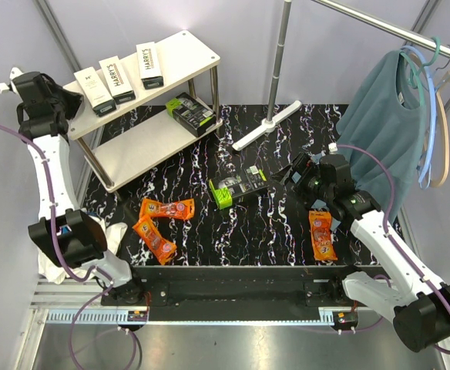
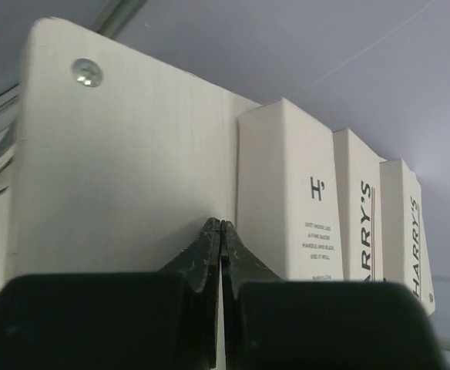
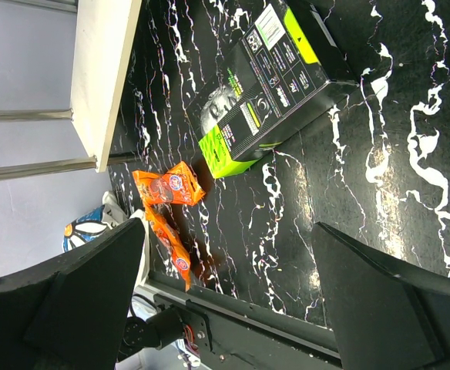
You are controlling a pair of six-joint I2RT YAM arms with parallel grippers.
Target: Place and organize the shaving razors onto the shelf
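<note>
The shelf (image 1: 183, 55) stands at the back left. Three white HARRY'S boxes (image 1: 117, 77) lie on its top board, and one black-and-lime-green pack (image 1: 190, 110) lies on the lower board. Another black-and-green pack (image 1: 236, 187) lies mid-table. Two orange packets (image 1: 162, 222) lie at the front left and one (image 1: 323, 233) at the front right. My left gripper (image 1: 77, 96) is shut and empty at the top board's left end (image 2: 132, 154), beside the boxes (image 2: 290, 200). My right gripper (image 1: 293, 173) is open and empty, just right of the table pack (image 3: 271, 77).
A white T-shaped rack foot (image 1: 265, 127) lies on the table with its metal pole (image 1: 280, 54) rising at the back. A teal garment on hangers (image 1: 387, 131) hangs at the right. A white cloth (image 1: 55, 262) lies off the table's left edge.
</note>
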